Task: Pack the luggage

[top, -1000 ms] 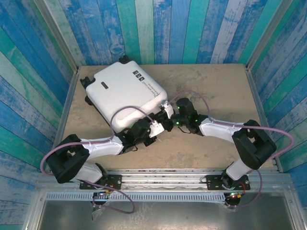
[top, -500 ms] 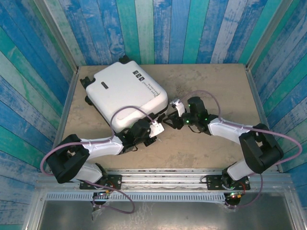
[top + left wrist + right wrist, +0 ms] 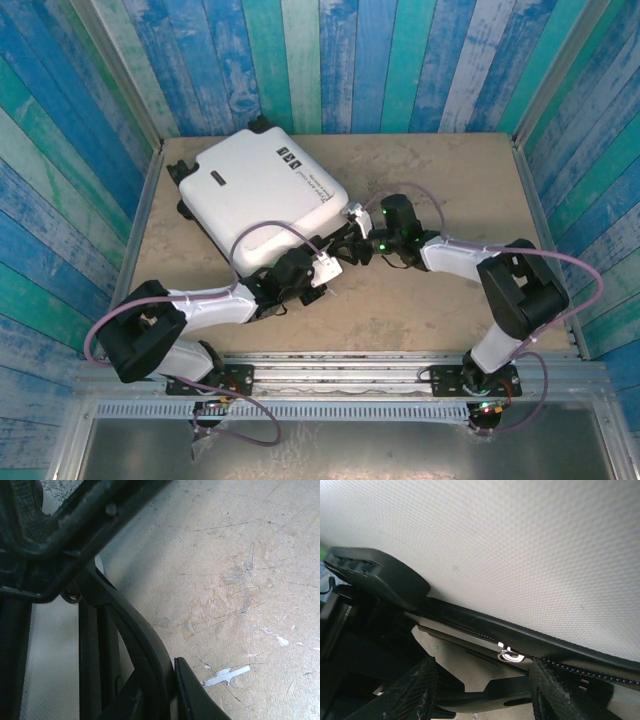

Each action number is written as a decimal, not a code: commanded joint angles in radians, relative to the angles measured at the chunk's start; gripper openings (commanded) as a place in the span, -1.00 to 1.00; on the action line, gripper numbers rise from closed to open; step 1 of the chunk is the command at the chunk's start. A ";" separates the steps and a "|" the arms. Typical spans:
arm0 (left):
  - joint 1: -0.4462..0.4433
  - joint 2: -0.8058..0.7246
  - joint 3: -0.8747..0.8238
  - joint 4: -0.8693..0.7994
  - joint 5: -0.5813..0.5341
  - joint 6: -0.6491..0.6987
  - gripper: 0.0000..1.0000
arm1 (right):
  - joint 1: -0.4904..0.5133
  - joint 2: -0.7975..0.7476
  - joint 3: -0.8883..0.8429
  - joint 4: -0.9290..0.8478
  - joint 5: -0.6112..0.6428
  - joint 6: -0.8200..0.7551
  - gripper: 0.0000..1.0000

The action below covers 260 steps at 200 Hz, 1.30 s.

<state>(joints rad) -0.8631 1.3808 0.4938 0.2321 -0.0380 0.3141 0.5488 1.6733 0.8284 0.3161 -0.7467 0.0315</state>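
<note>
The luggage (image 3: pixel 262 188), a white hard-shell suitcase with black wheels and trim, lies flat and closed at the table's back left. My left gripper (image 3: pixel 305 272) sits at its near right corner. In the left wrist view that gripper (image 3: pixel 160 690) is shut on the luggage's curved black trim (image 3: pixel 142 635), one finger (image 3: pixel 192 695) pressed against it. My right gripper (image 3: pixel 346 248) is at the same corner from the right. Its fingers (image 3: pixel 415 690) stand apart, open, just under the zipper line, with the silver zipper pull (image 3: pixel 510 655) above the gap. The textured white shell (image 3: pixel 520 545) lies above.
The beige table (image 3: pixel 450 170) has free room to the right of and in front of the suitcase. Blue plank walls (image 3: pixel 80 150) close it in on three sides. A black handle (image 3: pixel 375 575) sticks out of the shell left of my right gripper.
My right gripper opened, drew back to the right from the suitcase corner, then came in again lower at the zipper. The left gripper and the luggage stayed put.
</note>
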 commanded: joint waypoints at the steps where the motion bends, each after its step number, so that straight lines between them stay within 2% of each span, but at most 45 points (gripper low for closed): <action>1: -0.035 0.034 0.032 0.227 0.374 -0.098 -1.00 | 0.000 0.061 0.049 -0.006 0.000 -0.023 0.02; 56: -0.035 0.035 0.042 0.209 0.366 -0.094 -1.00 | -0.001 0.031 -0.012 0.044 0.130 0.002 0.01; 140: -0.036 0.022 0.037 0.212 0.372 -0.101 -1.00 | -0.037 0.028 -0.080 0.142 0.155 0.064 0.08; 180: -0.036 0.027 0.046 0.218 0.377 -0.093 -1.00 | -0.021 0.104 -0.044 0.192 0.073 0.097 0.07; 260: -0.037 0.080 0.092 0.211 0.408 -0.064 -1.00 | 0.121 0.155 0.063 0.186 -0.076 0.097 0.05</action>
<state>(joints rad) -0.8429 1.4178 0.5323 0.2218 -0.0505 0.2981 0.5400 1.7576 0.8276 0.4675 -0.6910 0.1154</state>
